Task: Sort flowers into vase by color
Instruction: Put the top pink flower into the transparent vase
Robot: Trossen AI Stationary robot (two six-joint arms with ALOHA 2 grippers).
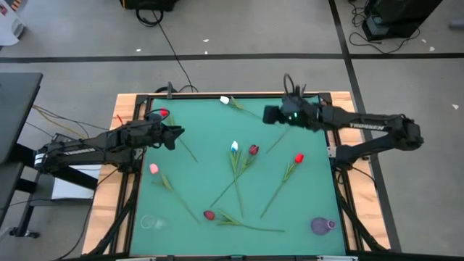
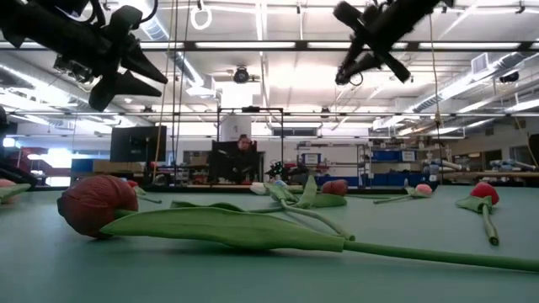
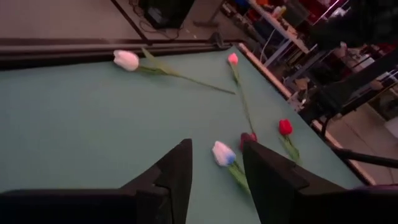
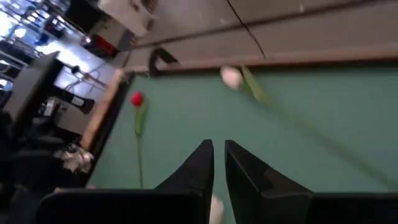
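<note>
Several tulips lie flat on the green mat (image 1: pixel 210 174). A white one (image 1: pixel 225 100) is at the far edge and a red one (image 1: pixel 163 114) at the far left. A pink one (image 1: pixel 154 168), a white one (image 1: pixel 234 146), a dark red one (image 1: pixel 253 150) and two red ones (image 1: pixel 299 157) (image 1: pixel 209 214) lie nearer. A purple vase (image 1: pixel 322 225) stands at the near right and a clear vase (image 1: pixel 150 222) at the near left. My left gripper (image 1: pixel 177 135) (image 3: pixel 217 143) hovers open above the mat's left part. My right gripper (image 1: pixel 267 114) (image 4: pixel 219 144) hovers shut over the far middle, holding nothing.
A dark frame (image 1: pixel 217 94) edges the mat, with wooden board (image 1: pixel 116 181) outside it. Cables (image 1: pixel 170 43) run over the floor beyond the far edge. Bare mat lies between the flowers at the far left and near middle.
</note>
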